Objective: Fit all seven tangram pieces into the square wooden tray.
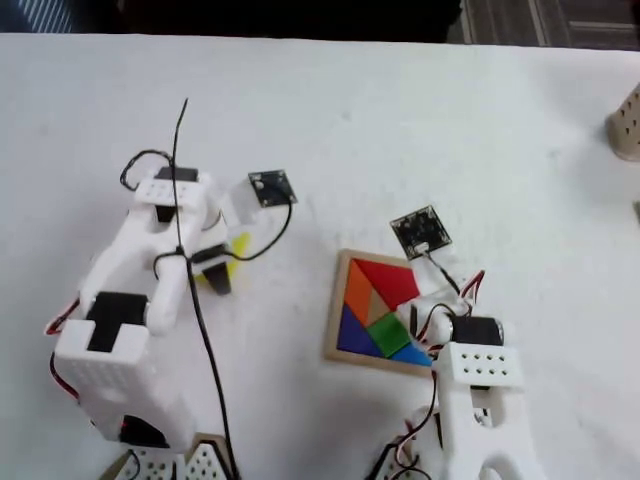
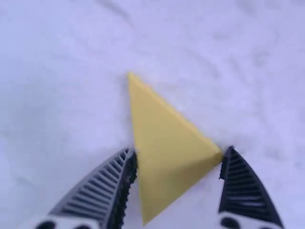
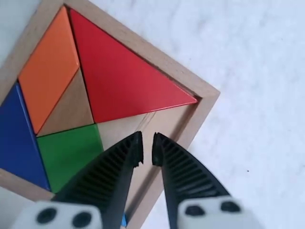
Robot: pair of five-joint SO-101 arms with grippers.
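A yellow triangle (image 2: 167,143) lies flat on the white table, left of the tray in the high view (image 1: 238,250). My left gripper (image 2: 178,152) is open, one finger (image 2: 112,188) on each side of the triangle, close to its edges. The square wooden tray (image 1: 345,262) holds a red triangle (image 3: 119,76), an orange piece (image 3: 47,71), a blue piece (image 3: 16,138), a green square (image 3: 69,152), a brown triangle (image 3: 71,107) and a light-blue piece (image 1: 410,352). My right gripper (image 3: 147,145) is shut on nothing, over a bare slot (image 3: 121,126) by the tray's rim.
A beige perforated object (image 1: 626,125) stands at the table's right edge. The table's far edge (image 1: 300,38) runs along the top. Black cables (image 1: 195,300) trail over the left arm. Open tabletop lies between the yellow triangle and the tray.
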